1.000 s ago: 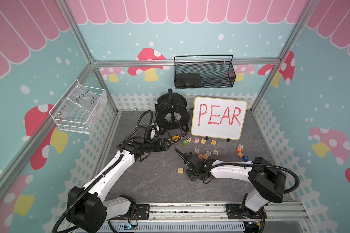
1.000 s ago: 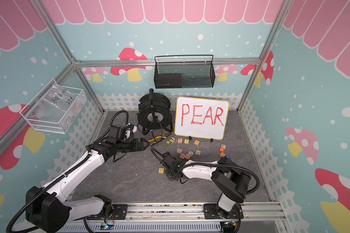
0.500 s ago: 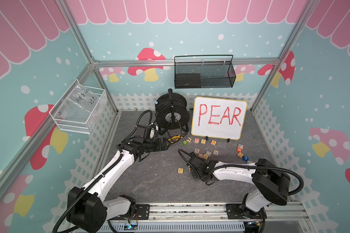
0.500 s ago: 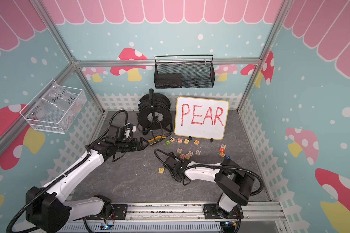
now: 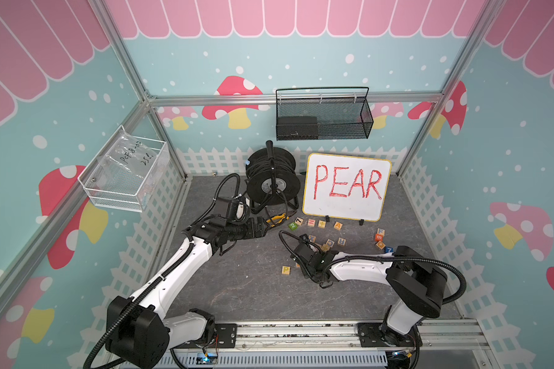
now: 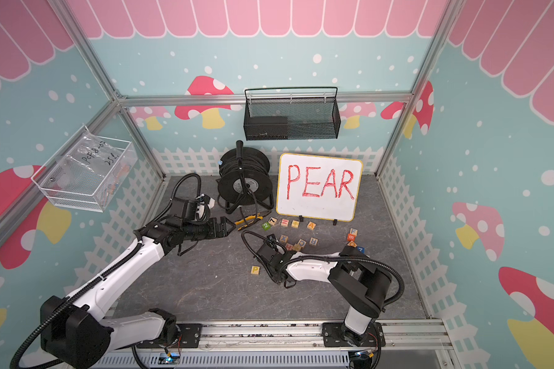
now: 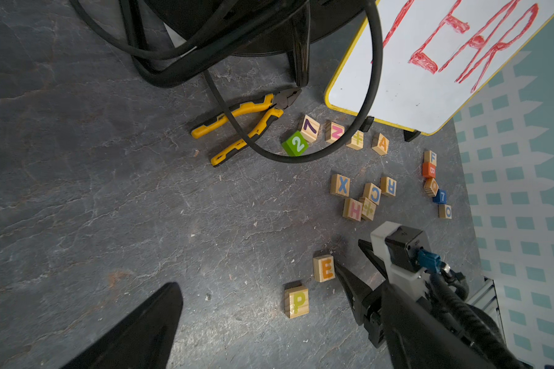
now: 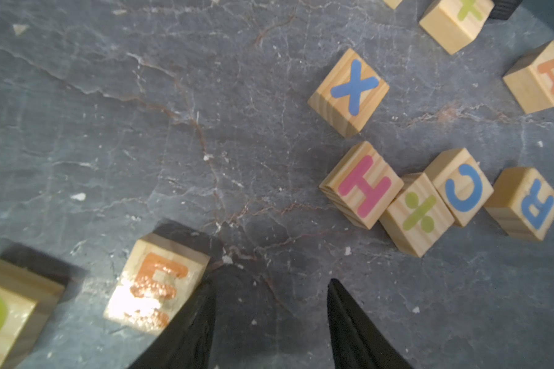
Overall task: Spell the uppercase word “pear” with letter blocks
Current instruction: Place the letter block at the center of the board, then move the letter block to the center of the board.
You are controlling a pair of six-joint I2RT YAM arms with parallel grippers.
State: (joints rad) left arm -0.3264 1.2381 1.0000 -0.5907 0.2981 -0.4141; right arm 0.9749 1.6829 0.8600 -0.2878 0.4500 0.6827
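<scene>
The P block [image 5: 286,270] [image 7: 296,302] lies face up on the grey floor, and the E block [image 7: 323,268] [image 8: 155,284] sits just beside it. My right gripper [image 8: 271,284] [image 7: 349,255] is low over the floor and open. Nothing is between its fingers, and one finger [image 8: 192,316] rests against the side of the E block. The A block [image 5: 338,225] [image 8: 541,80] stands in front of the whiteboard. The R block [image 5: 342,242] [image 8: 528,204] lies next to a C block. My left gripper [image 5: 263,228] hovers wide open and empty near the pliers.
The whiteboard [image 5: 346,187] with PEAR written in red stands at the back beside a black cable reel [image 5: 272,182]. Yellow pliers [image 7: 247,127] lie under a loop of its cable. Other blocks sit in a row [image 5: 307,222], a cluster [image 8: 397,191] and a group at the right [image 5: 379,238].
My right arm has shifted slightly to the left, its gripper staying low beside the E block. The left arm and the P block have not moved.
</scene>
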